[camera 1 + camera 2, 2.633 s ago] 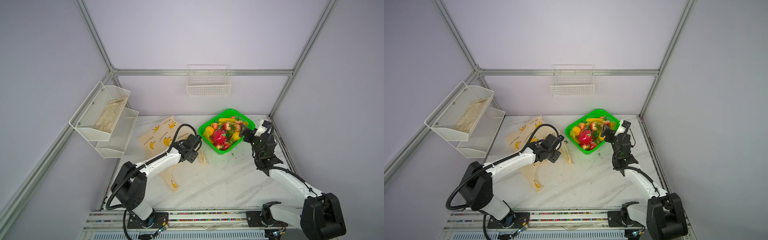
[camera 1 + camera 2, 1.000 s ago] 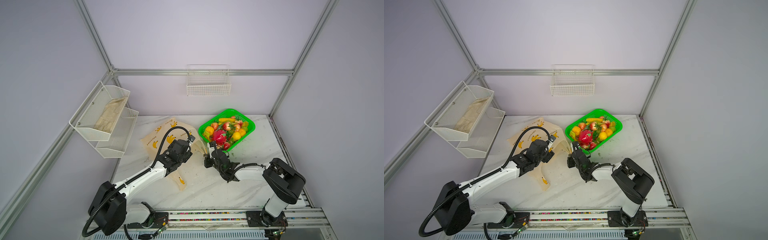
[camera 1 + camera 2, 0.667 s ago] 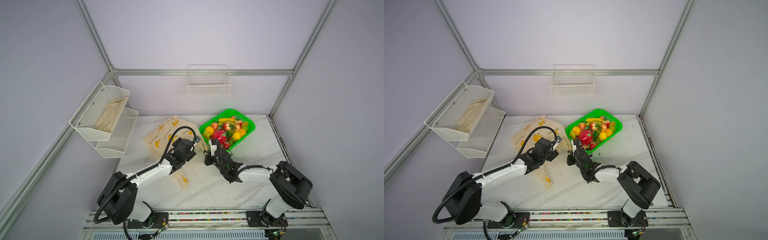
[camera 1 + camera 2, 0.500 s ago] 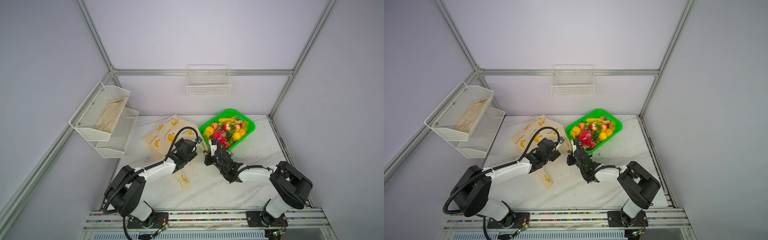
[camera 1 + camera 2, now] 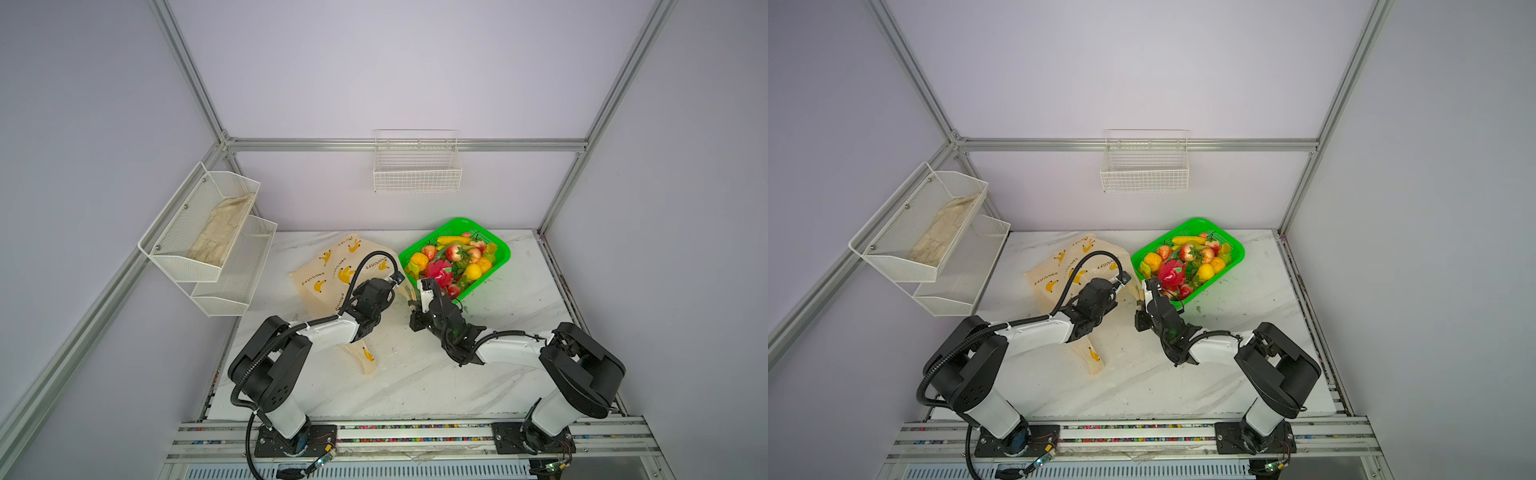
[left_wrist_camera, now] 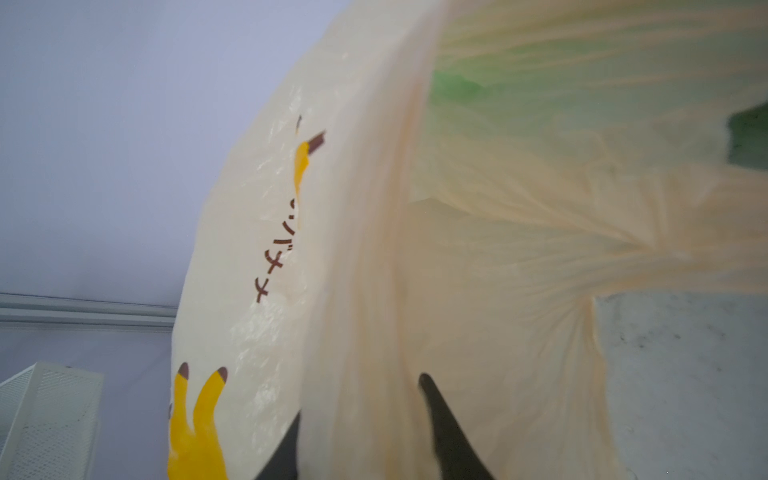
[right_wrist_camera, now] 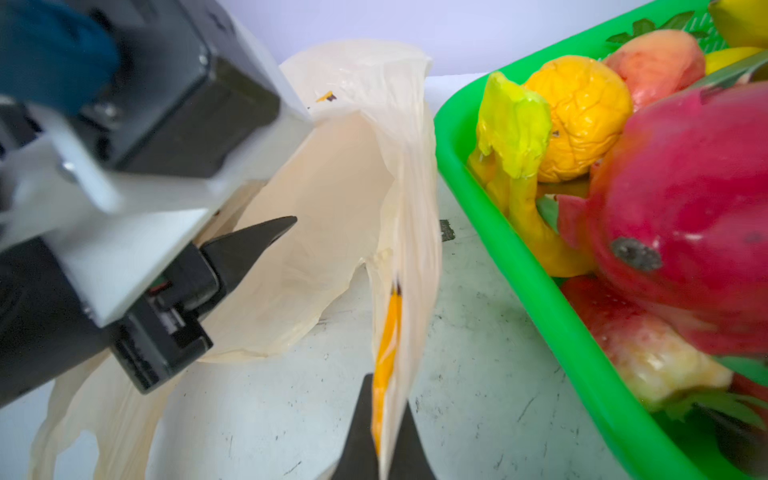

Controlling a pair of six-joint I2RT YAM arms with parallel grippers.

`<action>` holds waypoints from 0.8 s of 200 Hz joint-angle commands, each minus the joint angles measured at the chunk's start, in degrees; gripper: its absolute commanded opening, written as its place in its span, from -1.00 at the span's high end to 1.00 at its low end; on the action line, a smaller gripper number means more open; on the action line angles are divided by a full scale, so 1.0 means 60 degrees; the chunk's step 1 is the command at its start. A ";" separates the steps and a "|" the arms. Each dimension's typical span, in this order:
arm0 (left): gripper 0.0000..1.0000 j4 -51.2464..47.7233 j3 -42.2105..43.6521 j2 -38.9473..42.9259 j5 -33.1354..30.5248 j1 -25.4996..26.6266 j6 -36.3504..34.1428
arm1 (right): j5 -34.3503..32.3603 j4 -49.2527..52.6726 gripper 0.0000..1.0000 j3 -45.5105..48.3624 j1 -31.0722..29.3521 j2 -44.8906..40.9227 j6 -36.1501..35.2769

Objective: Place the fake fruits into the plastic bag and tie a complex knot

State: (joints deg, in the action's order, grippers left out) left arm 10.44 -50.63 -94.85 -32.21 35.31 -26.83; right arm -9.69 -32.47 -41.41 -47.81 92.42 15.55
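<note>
The right gripper (image 7: 384, 401) is clenched on the plastic bag (image 5: 332, 272). Its two dark fingertips pinch a thin upright fold of cream film that carries a yellow banana print. Ahead of those fingertips the film rises and curves round into an open mouth.

The left gripper (image 6: 359, 395) sits across that mouth from the right gripper, near it but apart. In the right wrist view, one of its black fingers (image 7: 249, 245) points into the opening. In the left wrist view, a bunched band of the film runs between its two fingers and fills the gap. Whether they press on the film or only straddle it cannot be told.

Behind the left gripper, the rest of the bag lies on the marble table (image 5: 415, 374) and passes under that arm. In both top views one end of the bag shows below the forearm.

The fake fruits (image 5: 453, 259) lie heaped in the green basket (image 5: 503, 254). The basket is just beside the right gripper, on the side away from the left gripper. In the right wrist view its near rim runs close alongside the pinched fold.
</note>
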 commanded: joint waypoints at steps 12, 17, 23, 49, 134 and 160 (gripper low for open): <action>0.67 0.0187 -0.0139 0.0541 0.0627 -0.0186 0.0592 | -0.0456 0.0593 0.94 -0.0492 0.0016 0.0006 -0.0760; 0.71 0.0026 -0.0190 0.0609 0.0692 -0.0187 0.0717 | -0.0510 0.0734 0.94 -0.0566 0.0035 0.0028 -0.0815; 0.76 -0.0225 -0.0264 0.0698 0.0815 -0.0187 0.0882 | -0.0537 0.0874 0.93 -0.0657 0.0085 0.0036 -0.0927; 0.97 -0.1152 -0.0386 0.1224 0.1485 -0.0322 0.1869 | -0.0202 0.1404 0.85 -0.1176 0.0377 0.0208 -0.1337; 1.00 -0.3272 -0.1120 0.2128 0.4205 -0.2240 0.6901 | 0.2029 0.3811 -0.25 -0.3204 0.1498 0.0169 -0.1764; 1.00 -0.3348 -0.1205 0.2106 0.4555 -0.2410 0.7527 | 0.2464 0.4237 -0.54 -0.2940 0.1880 -0.0705 -0.1663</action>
State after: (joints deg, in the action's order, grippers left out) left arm -8.95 -52.29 -83.92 -10.20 21.32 8.51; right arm 0.93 -11.35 -59.77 -38.50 94.19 5.50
